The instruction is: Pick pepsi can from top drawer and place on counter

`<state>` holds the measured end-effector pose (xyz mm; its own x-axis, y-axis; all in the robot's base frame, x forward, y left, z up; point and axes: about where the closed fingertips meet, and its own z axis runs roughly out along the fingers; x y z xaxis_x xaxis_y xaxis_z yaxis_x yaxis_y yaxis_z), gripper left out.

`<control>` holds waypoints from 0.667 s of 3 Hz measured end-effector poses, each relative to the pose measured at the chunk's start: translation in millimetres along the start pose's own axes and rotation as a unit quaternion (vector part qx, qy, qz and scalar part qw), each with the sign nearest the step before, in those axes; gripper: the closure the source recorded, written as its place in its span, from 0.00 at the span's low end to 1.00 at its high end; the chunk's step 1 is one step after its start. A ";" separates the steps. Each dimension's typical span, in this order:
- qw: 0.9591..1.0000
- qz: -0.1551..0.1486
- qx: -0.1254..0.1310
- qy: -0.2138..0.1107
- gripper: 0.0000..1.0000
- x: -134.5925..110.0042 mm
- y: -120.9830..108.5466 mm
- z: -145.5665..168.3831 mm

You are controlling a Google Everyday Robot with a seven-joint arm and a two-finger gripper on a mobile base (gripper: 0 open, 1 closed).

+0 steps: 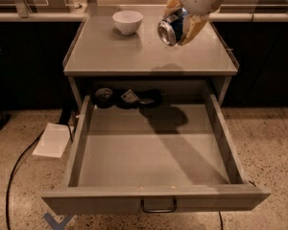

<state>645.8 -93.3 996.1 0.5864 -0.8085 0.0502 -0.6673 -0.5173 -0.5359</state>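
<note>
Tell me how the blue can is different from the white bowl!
The pepsi can is blue with a silver end; the white bowl is plain white. The can lies tilted in the air, clamped in the gripper above the counter; the bowl sits upright on the counter. The bowl looks wider than the can.

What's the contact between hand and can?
Touching: the camera view shows the hand over the counter, its fingers pressed against both sides of the tilted can.
</note>
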 end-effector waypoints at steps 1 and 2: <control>1.000 -0.017 0.009 0.010 1.00 24.9 -34.0 39.1; 0.999 -0.027 0.014 0.010 1.00 45.5 -66.7 76.7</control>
<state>752.2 -74.0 969.5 0.6119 -0.7851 0.0960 -0.6213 -0.5523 -0.5559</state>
